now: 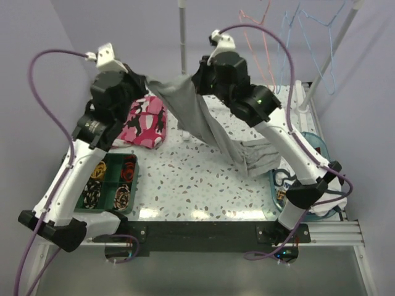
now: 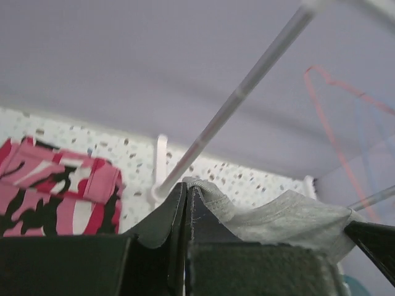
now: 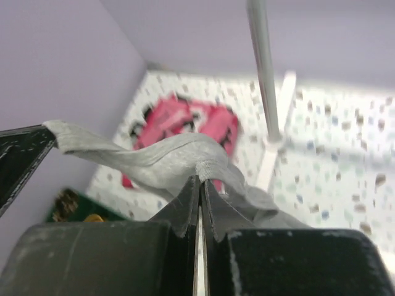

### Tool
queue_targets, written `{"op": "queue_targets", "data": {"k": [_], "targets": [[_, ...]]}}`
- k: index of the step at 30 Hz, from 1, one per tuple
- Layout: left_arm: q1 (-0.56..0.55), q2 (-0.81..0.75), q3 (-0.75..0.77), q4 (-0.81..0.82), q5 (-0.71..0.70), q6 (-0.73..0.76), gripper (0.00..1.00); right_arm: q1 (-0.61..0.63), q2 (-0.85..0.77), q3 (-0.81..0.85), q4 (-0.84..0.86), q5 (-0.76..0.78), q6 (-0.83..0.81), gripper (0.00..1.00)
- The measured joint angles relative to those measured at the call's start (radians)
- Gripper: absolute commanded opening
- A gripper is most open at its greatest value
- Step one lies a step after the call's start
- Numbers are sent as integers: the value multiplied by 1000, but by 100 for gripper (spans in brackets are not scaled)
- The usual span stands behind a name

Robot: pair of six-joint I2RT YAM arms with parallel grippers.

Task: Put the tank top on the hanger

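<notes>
Grey heather cotton tank top (image 1: 199, 122) is raised off the white speckled table (image 1: 203, 185), one edge stretched between the two arms. The rest hangs down and trails onto the table towards the right.

Left gripper (image 2: 186, 188): jaws together, clamped on a fold of the grey fabric. Right gripper (image 3: 200, 182): jaws together, pinching a ribbed hem of the same garment. The cloth between them sags slightly and is not fully taut.

Thin pink-red wire hanger (image 2: 321, 108) hangs near the middle of the rack beside the light blue wire hangers (image 1: 308, 31), well apart from the garment. Nothing is threaded onto it yet.

Assessment of the step in hand: the spread is sound, but both grips are narrow pinches. I judge that the arms should travel right together at matched height, keeping the edge open and level, so one hanger shoulder can enter the opening. Pulling the grippers further apart risks slipping a hem. The trailing cloth may drag on the table, and the upright white rack pole (image 1: 182, 37) stands close behind the held edge.

Bystanders: a pink, white and black patterned garment (image 1: 145, 123) lies at the left, a green compartment tray (image 1: 111, 182) nearer.

Markings: no brand or label is legible. Dark lettering on the white garment (image 1: 285, 180) at the right is too small to read.
</notes>
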Motion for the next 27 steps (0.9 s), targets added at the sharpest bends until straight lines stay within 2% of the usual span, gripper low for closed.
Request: {"op": "queue_targets", "data": {"k": [3, 6, 12, 18, 22, 25, 27], "targets": [[0, 31, 232, 21, 15, 46, 0, -9, 26, 240, -19, 21, -60, 0], [0, 71, 440, 60, 62, 85, 0, -16, -12, 299, 25, 33, -113, 0], [0, 149, 601, 113, 133, 117, 0, -20, -123, 237, 177, 43, -206, 0], [0, 180, 634, 150, 178, 138, 0, -20, -116, 262, 263, 44, -262, 0], [0, 147, 562, 182, 190, 139, 0, -20, -209, 33, 340, 53, -272, 0], [0, 101, 449, 166, 199, 121, 0, -20, -302, -193, 370, 66, -256, 0], [0, 40, 300, 154, 203, 97, 0, -20, -392, -413, 404, 64, -211, 0]]}}
